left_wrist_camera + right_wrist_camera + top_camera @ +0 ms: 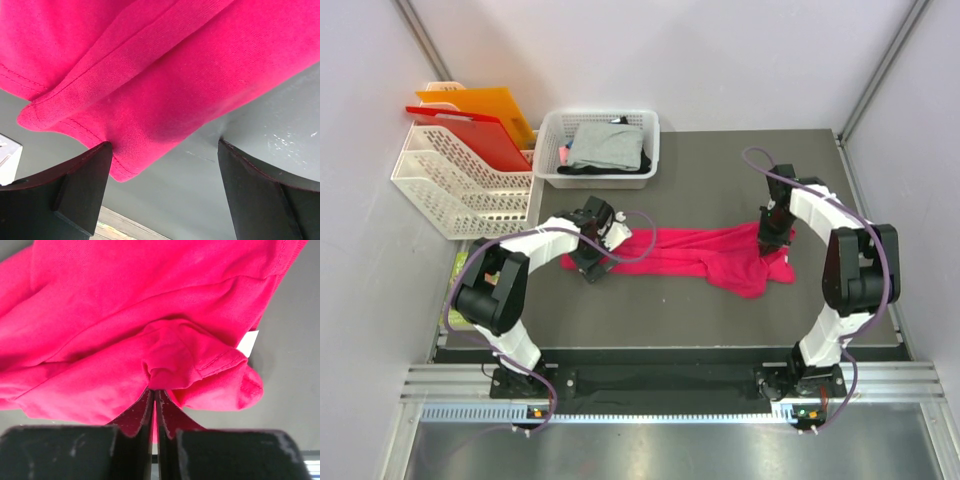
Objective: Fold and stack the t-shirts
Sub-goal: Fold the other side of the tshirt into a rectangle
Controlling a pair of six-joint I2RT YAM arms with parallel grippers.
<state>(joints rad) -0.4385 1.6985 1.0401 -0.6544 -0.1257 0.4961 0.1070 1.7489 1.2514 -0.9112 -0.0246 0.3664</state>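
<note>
The table [720,310] has a dark grey top, and plain white walls stand around it. At the back sits a white basket [600,182] with a grey t-shirt [605,143] lying on top of a black t-shirt [642,161]. To its left is a white rack [450,195] that holds an orange folder [485,104] and a red folder [470,133].

The pink-red t-shirt [690,255] lies in a long, bunched strip across the middle of the table.

The left arm bends in low over the shirt's left end. The right arm reaches over and points down at the right end.

The left gripper [592,262] has its fingers [80,185] spread wide apart. A hemmed corner of the shirt [150,90] lies between them, close by one finger, and nothing is pinched.

The right gripper [772,238] has its fingers [135,415] squeezed tight together. They pinch a small fold of the pink-red cloth [150,340].
</note>
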